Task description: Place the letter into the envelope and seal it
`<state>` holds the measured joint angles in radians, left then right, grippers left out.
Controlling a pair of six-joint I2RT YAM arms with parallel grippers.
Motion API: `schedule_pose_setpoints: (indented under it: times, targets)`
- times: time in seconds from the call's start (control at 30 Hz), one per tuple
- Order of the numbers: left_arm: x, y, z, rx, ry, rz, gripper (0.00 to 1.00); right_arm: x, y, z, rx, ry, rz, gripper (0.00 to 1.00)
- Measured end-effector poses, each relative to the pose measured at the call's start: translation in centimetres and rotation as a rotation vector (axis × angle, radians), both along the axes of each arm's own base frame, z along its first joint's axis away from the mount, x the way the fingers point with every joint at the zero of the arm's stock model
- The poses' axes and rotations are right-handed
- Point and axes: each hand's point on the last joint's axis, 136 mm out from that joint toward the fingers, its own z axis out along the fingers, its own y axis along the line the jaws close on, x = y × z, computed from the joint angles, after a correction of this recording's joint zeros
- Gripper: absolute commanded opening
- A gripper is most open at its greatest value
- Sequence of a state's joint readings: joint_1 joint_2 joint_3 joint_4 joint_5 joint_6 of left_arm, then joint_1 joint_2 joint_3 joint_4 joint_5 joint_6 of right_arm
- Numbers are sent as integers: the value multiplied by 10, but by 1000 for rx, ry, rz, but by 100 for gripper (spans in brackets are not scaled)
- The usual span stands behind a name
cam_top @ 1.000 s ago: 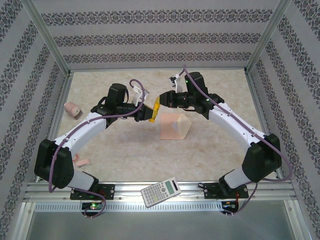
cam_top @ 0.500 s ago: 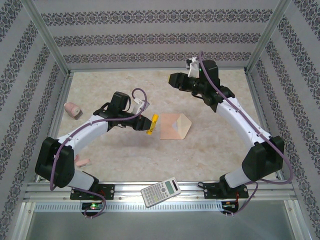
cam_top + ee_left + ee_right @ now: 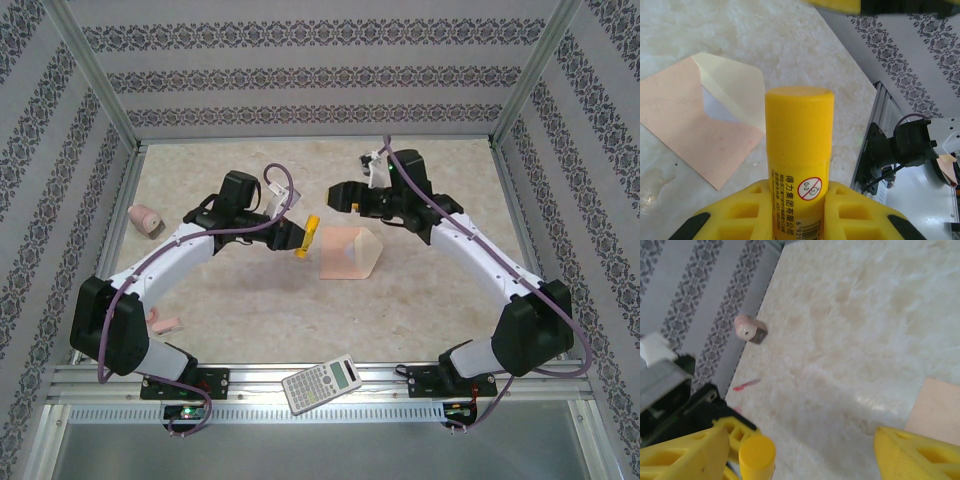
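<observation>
The peach envelope (image 3: 348,252) lies flat mid-table, its triangular flap open to the right. In the left wrist view the envelope (image 3: 690,117) shows a strip of the white letter (image 3: 715,106) inside its mouth. My left gripper (image 3: 291,236) is shut on a capped yellow glue stick (image 3: 306,237), held just left of the envelope; the glue stick (image 3: 799,145) stands between the left gripper's (image 3: 799,212) yellow fingers. My right gripper (image 3: 337,195) hovers open just behind the stick, apart from it. In the right wrist view the right gripper (image 3: 800,452) is wide open, the stick's cap (image 3: 757,452) beside its left finger.
A calculator (image 3: 321,383) rests on the front rail. A pink roll (image 3: 146,220) lies at the table's left edge, the same roll (image 3: 747,329) showing in the right wrist view. A small pink item (image 3: 163,322) sits near the left arm's base. Patterned walls enclose the table.
The right gripper, shut at the glue stick's tip a second ago, opened, pulled back toward the rear of the table, then came back near the stick. The left gripper still holds the stick.
</observation>
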<state>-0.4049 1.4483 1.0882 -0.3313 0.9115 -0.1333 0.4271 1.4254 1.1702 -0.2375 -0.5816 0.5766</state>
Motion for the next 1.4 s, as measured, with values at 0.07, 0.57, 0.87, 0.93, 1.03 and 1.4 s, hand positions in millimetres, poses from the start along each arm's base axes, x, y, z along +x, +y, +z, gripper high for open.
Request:
schedule_pose_setpoints:
  times: [0.07, 0.57, 0.87, 0.93, 1.03, 1.4]
  targets:
    - [1, 0, 3, -3, -6, 0, 0, -7, 8, 1, 11, 4, 34, 72]
    - [2, -2, 9, -15, -18, -5, 0, -16, 34, -15, 26, 52, 111, 64]
    - [3, -2, 9, -16, -17, -3, 0, -17, 40, -10, 49, 48, 130, 48]
    - [3, -2, 9, -16, -17, -3, 0, -17, 40, -10, 49, 49, 130, 51]
    - [3, -2, 10, -18, -21, -3, 0, -17, 40, -10, 49, 49, 130, 51]
    - [5, -3, 9, -20, -18, 0, 0, -17, 40, -10, 49, 49, 130, 46]
